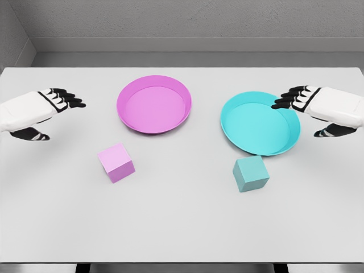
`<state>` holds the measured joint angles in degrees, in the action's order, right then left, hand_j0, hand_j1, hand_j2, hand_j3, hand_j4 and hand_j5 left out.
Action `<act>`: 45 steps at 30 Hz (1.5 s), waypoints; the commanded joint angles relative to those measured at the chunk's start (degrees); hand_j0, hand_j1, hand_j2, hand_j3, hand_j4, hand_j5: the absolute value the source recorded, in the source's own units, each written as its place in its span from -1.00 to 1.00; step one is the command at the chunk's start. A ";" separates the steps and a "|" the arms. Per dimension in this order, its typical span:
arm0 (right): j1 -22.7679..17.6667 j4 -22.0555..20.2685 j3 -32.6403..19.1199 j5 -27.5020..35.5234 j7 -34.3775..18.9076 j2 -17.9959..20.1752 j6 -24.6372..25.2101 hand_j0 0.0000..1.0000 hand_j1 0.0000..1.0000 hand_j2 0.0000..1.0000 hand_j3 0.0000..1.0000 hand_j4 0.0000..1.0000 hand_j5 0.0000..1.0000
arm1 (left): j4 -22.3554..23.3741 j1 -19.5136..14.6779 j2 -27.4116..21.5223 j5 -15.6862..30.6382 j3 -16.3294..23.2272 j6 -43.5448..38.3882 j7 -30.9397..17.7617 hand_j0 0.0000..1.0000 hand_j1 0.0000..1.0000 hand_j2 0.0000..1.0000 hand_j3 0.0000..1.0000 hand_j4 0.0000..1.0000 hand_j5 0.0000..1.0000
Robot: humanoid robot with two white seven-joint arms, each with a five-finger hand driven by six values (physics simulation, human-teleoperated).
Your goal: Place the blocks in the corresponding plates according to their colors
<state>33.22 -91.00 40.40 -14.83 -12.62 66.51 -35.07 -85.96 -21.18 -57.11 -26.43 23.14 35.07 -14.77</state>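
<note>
A pink block (pixel 116 162) lies on the white table, in front of and left of the pink plate (pixel 128 92). A teal block (pixel 250 173) sits just in front of the cyan plate (pixel 235 128), close to its near rim. Both plates hold nothing. My left hand (pixel 54 114) hovers at the left edge, well left of the pink plate, fingers spread and holding nothing. My right hand (pixel 304 111) hovers at the right, its black fingertips (pixel 282 103) over the cyan plate's far right rim, open and holding nothing.
The table (pixel 182 227) runs wide in front of the blocks, with its front edge near the bottom of the view. A grey wall stands behind the table's far edge.
</note>
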 commanded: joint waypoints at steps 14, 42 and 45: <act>-1.05 -0.32 5.92 -8.28 -0.04 -6.92 0.07 1.00 1.00 1.00 1.00 1.00 1.00 | -5.97 -0.53 -0.46 -0.81 5.34 -0.07 -0.17 1.00 1.00 1.00 1.00 1.00 1.00; 4.66 -9.90 13.92 -16.28 -6.71 -5.78 0.07 1.00 1.00 1.00 1.00 1.00 1.00 | -5.88 -6.33 6.40 -3.80 14.92 -0.07 -1.75 1.00 1.00 1.00 1.00 1.00 1.00; 6.41 -10.07 15.76 -17.34 -6.71 -6.04 0.07 1.00 1.00 1.00 1.00 1.00 1.00 | -5.88 -6.24 6.31 -3.71 15.27 -0.07 -1.75 1.00 1.00 1.00 1.00 1.00 1.00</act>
<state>40.77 -100.98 54.58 -31.80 -19.26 60.55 -35.07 -91.86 -27.42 -50.74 -30.56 38.30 35.08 -16.55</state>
